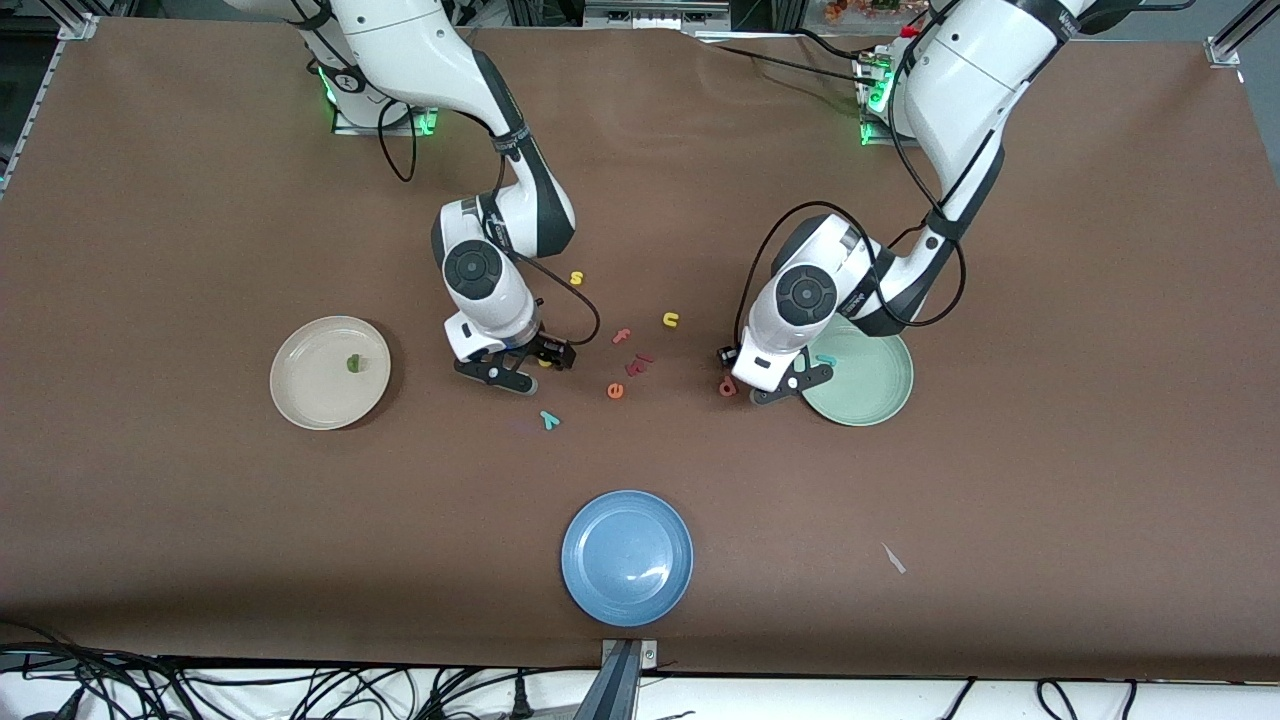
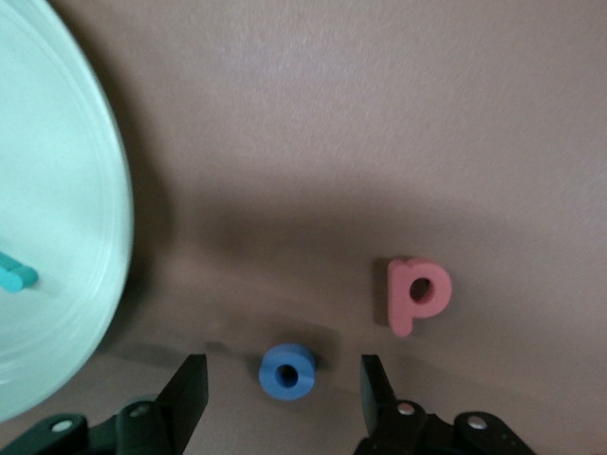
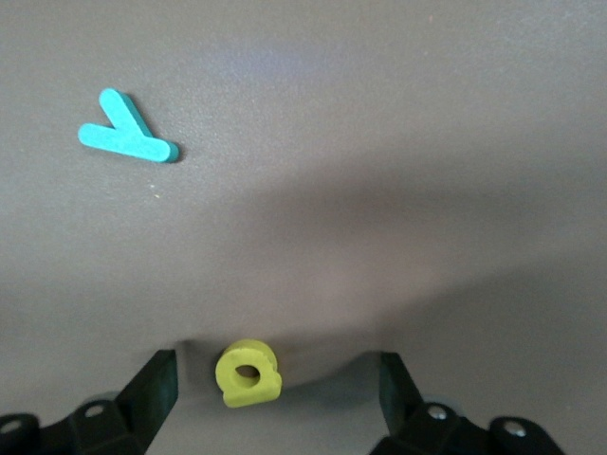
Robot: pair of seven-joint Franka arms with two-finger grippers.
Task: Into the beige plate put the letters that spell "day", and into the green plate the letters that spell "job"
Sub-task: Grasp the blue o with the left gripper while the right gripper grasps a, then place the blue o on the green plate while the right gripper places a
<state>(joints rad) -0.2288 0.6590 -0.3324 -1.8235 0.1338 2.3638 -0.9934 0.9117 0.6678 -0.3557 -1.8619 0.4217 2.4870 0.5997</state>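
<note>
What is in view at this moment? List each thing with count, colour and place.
beige plate: one, cream, toward the right arm's end; holds the green d.
green plate: one, mint, toward the left arm's end; holds the teal j.
blue plate: one, nearest the front camera.
a: yellow, on the table.
y: teal, on the table.
o: blue, on the table.
p: salmon, beside the o.
other letters: yellow s, yellow u, salmon f, orange e, mid-table.
right gripper: open, astride the a.
left gripper: open, astride the o.
</note>
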